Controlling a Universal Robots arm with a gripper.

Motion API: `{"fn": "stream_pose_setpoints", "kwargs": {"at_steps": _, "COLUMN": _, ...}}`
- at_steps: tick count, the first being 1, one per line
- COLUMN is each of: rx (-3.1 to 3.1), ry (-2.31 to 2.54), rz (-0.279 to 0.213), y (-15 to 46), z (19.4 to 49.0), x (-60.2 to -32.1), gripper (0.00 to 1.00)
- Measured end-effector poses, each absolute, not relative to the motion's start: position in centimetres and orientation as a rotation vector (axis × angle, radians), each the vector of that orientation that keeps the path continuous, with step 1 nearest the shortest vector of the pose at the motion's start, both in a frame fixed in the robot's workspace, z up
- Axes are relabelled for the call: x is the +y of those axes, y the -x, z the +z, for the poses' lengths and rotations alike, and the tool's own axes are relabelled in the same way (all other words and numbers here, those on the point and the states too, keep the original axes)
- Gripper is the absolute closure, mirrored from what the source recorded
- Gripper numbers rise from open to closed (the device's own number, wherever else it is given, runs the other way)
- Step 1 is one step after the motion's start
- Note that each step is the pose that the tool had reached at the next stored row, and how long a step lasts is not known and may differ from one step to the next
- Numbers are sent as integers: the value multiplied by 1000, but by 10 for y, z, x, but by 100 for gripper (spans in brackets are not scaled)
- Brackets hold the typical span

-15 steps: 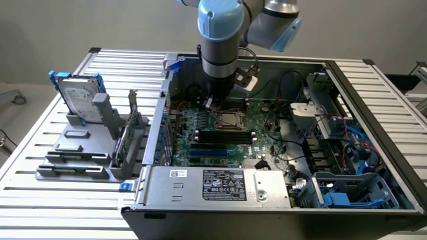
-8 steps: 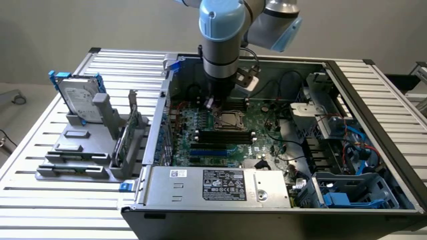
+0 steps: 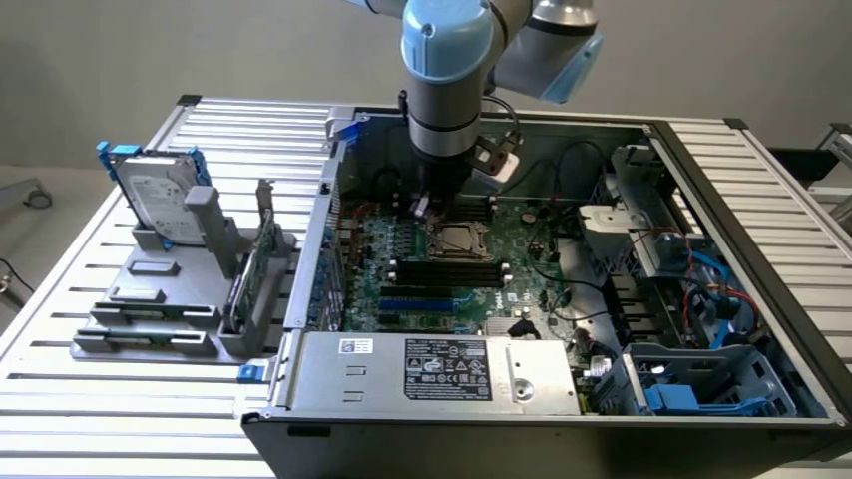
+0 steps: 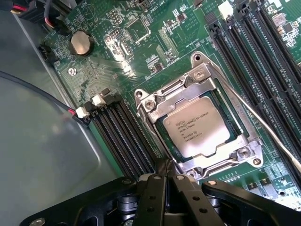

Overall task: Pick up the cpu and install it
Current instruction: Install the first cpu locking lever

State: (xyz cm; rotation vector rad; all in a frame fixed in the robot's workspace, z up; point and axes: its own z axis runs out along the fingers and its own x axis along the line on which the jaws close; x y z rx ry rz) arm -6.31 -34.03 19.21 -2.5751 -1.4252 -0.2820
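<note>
Now the cpu (image 4: 201, 126) sits in the socket frame (image 4: 200, 120) mid-frame; the clenched, empty hand (image 4: 164, 181) beside it could snag the frame.

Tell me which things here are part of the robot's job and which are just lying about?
Part of the job:
- small square silver-grey metal-topped cpu, lying in the socket
- silver metal-framed motherboard socket
- black pincer, shut and empty, beside the socket

Just lying about:
- silver rectangular hard drive with blue bracket
- grey plastic holder stand
- long black memory slots
- round silver coin battery
</note>
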Motion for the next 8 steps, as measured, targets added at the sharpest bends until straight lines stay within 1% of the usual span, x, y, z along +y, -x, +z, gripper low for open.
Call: {"fn": "stream_pose_setpoints", "kwargs": {"at_steps": 8, "rx": -1426, "ry": 2578, "rz": -280, "y": 58, "z": 192, "x": -340, "gripper": 89}}
